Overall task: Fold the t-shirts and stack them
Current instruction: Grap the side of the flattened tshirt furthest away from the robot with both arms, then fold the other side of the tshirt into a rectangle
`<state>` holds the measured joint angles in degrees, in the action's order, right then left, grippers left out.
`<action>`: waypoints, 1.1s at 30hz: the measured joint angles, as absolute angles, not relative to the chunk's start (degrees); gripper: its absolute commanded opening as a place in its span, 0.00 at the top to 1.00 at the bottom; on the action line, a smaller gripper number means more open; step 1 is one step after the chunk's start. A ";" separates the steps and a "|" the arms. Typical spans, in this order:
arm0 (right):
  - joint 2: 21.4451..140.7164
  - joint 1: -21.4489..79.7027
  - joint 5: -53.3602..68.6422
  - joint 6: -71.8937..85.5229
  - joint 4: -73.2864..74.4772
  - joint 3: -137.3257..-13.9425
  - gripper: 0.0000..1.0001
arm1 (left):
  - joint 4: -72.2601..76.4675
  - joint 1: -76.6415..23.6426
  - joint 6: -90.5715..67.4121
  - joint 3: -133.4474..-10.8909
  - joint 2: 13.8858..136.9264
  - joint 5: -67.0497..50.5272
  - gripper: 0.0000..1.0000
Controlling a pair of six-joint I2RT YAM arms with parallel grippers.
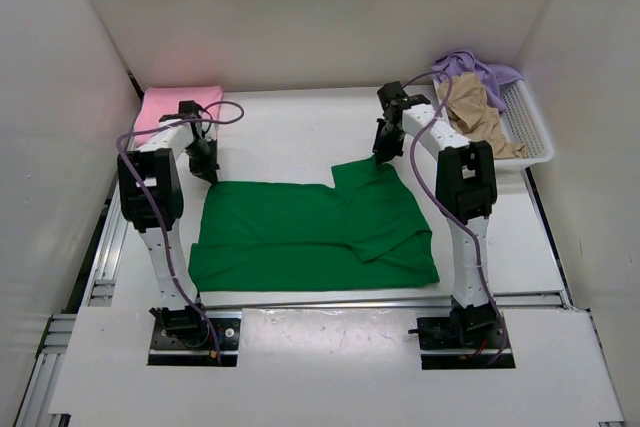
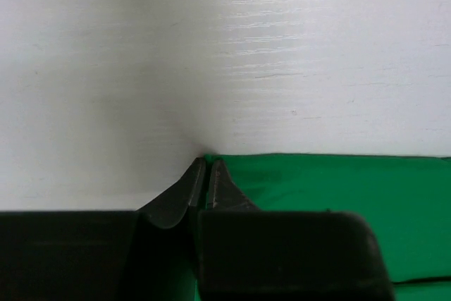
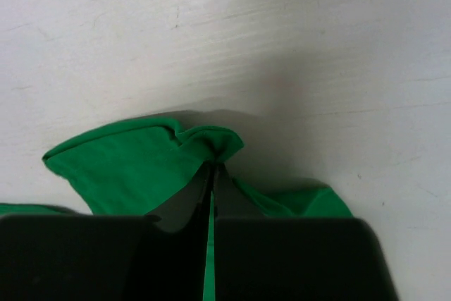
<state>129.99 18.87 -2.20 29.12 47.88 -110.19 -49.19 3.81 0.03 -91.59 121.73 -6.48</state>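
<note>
Overhead view, left to right: we see the pink t-shirt (image 1: 178, 105) lying as a neat flat rectangle at the far left corner of the counter (image 1: 290, 122). Next is the left end effector (image 1: 210, 173), at the far left corner of the dark green t-shirt (image 1: 310, 237), which lies partly folded between the two arms. The right end effector (image 1: 382, 159) is at that shirt's far right sleeve. The tan t-shirt (image 1: 478, 112) and the lavender t-shirt (image 1: 480, 69) are heaped in the white basket (image 1: 537, 137) at the far right.

From overhead we cannot make out either pair of jaws; the wrist views supply them. In the left wrist view we find the fingers (image 2: 180, 199) pressed together, pinching the very corner of the green cloth, with a sliver of green between them. In the right wrist view the fingers (image 3: 184, 208) are closed on a puckered fold of sleeve, which throws a shadow on the counter behind.
</note>
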 measured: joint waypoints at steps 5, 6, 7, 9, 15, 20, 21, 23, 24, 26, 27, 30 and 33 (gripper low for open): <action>124.92 18.87 -1.08 29.02 47.46 -105.73 1.00 | -48.66 3.60 -0.03 -90.13 120.60 -5.13 0.90; 122.85 18.87 -0.84 28.93 47.46 -103.57 1.00 | -48.64 3.55 -0.03 -89.21 119.90 -4.45 0.90; 120.29 18.87 -0.71 28.91 47.13 -100.97 1.00 | -48.58 3.44 -0.03 -87.96 119.02 -3.68 0.90; 114.91 18.90 -0.38 28.88 46.74 -95.66 1.00 | -48.88 3.27 -0.03 -85.32 116.55 -1.96 0.90; 95.35 19.49 0.05 29.63 44.60 -77.28 1.00 | -47.70 1.72 -0.03 -76.25 103.55 2.55 0.90; 82.13 21.12 -0.38 31.81 44.38 -63.05 1.00 | -46.68 -0.56 -0.01 -67.99 92.97 4.69 0.90; 80.09 21.50 -0.49 32.53 44.31 -60.58 1.00 | -46.48 -0.64 -0.01 -66.46 91.85 5.06 0.90; 76.40 21.89 -0.58 33.65 43.90 -55.66 1.00 | -46.24 -0.60 -0.01 -63.72 90.96 5.63 0.90; 75.02 21.89 -0.73 34.28 43.81 -53.63 1.00 | -46.19 -0.60 -0.01 -62.48 90.94 5.78 0.90; 73.45 21.87 -1.08 35.40 43.35 -50.70 1.00 | -46.39 -0.64 -0.01 -60.25 90.96 6.11 0.90; 73.17 21.89 -1.17 35.79 43.35 -49.71 1.00 | -46.48 -0.75 -0.01 -59.51 90.96 6.24 0.90; 73.14 22.02 -1.52 36.64 42.87 -48.56 1.00 | -46.46 -1.06 -0.01 -58.08 90.94 6.72 0.90; 73.12 22.26 -1.93 37.19 41.93 -48.45 1.00 | -46.33 -1.30 -0.01 -57.82 90.87 7.29 0.90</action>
<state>73.12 22.26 -1.93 37.19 41.93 -48.45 -46.33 -1.30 -0.01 -57.82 90.87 7.29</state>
